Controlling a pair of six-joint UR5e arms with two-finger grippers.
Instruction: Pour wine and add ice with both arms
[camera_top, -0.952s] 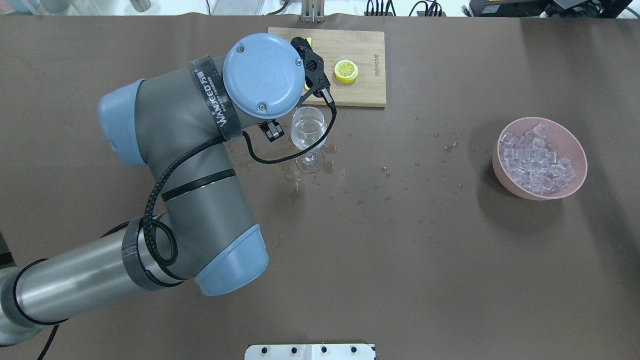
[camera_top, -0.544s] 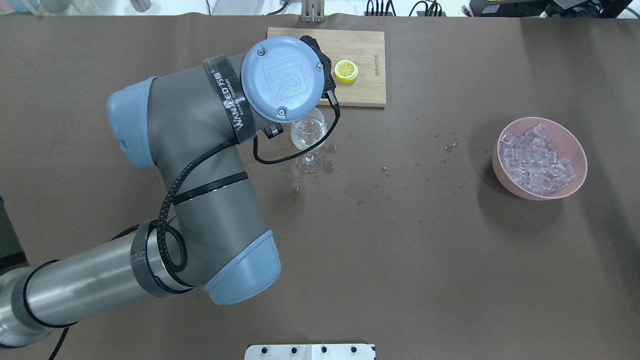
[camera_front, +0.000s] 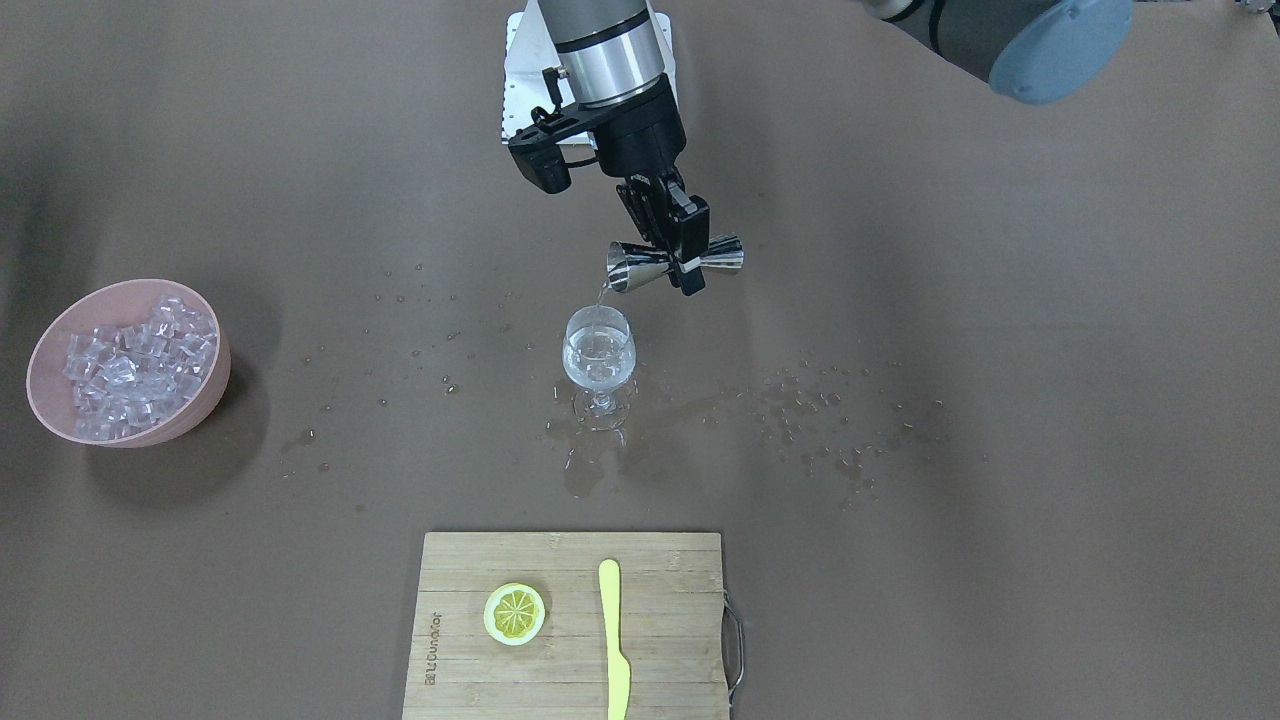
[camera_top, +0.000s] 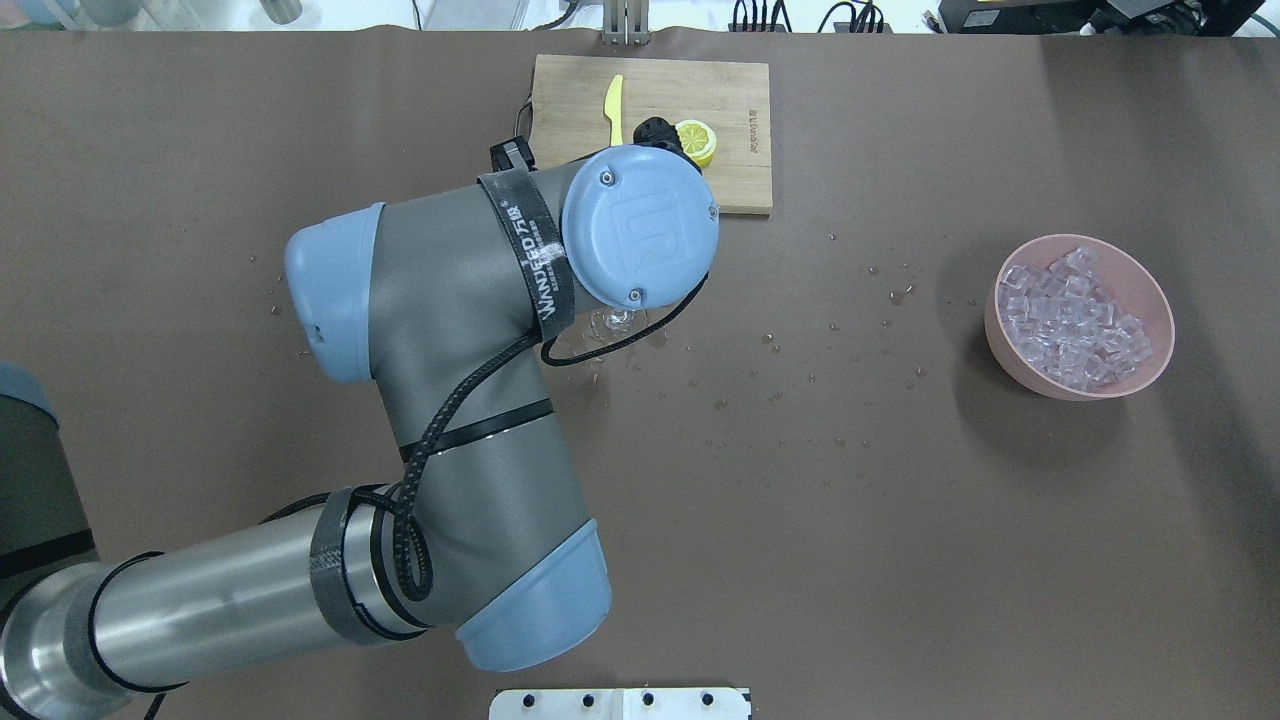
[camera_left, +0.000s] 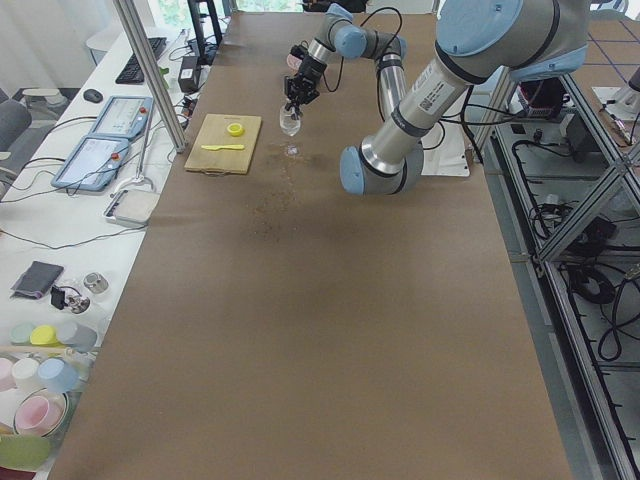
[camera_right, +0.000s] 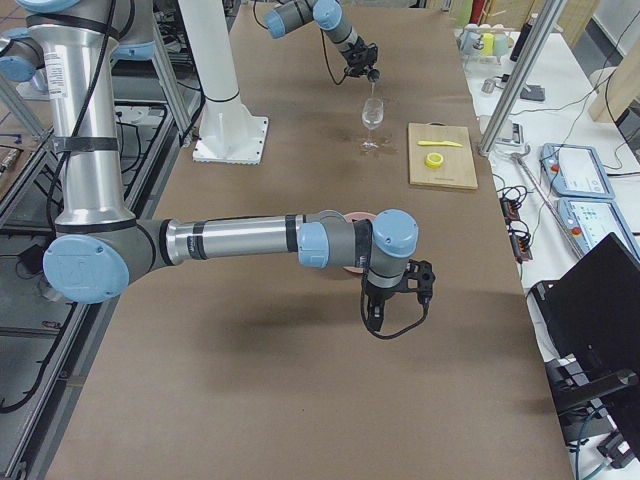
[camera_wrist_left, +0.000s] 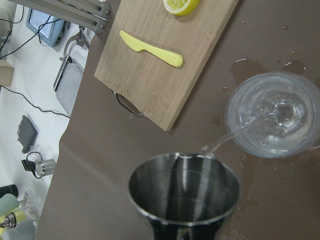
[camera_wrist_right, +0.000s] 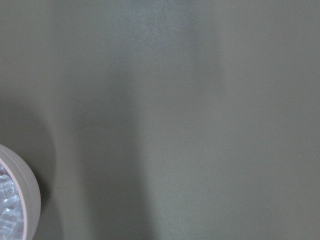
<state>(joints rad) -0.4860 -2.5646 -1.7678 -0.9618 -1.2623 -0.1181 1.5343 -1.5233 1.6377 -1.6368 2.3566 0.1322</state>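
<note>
Holding a steel jigger (camera_front: 636, 268) tipped on its side, my left gripper (camera_front: 688, 266) is clamped on its narrow waist in the upper middle of the front-facing view. A thin thread of wine (camera_wrist_left: 227, 138) runs from the lip into the wine glass (camera_front: 599, 360) just below. The ice (camera_front: 128, 368) lies heaped in a pink bowl (camera_front: 205, 400) at the left edge, well apart. My right gripper (camera_right: 371, 318) hangs near that bowl in the right-side view; I cannot tell whether its fingers are together or apart.

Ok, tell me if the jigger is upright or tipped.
Tipped: the jigger lies sideways in the left gripper, wine streaming from its mouth into the glass.
</note>
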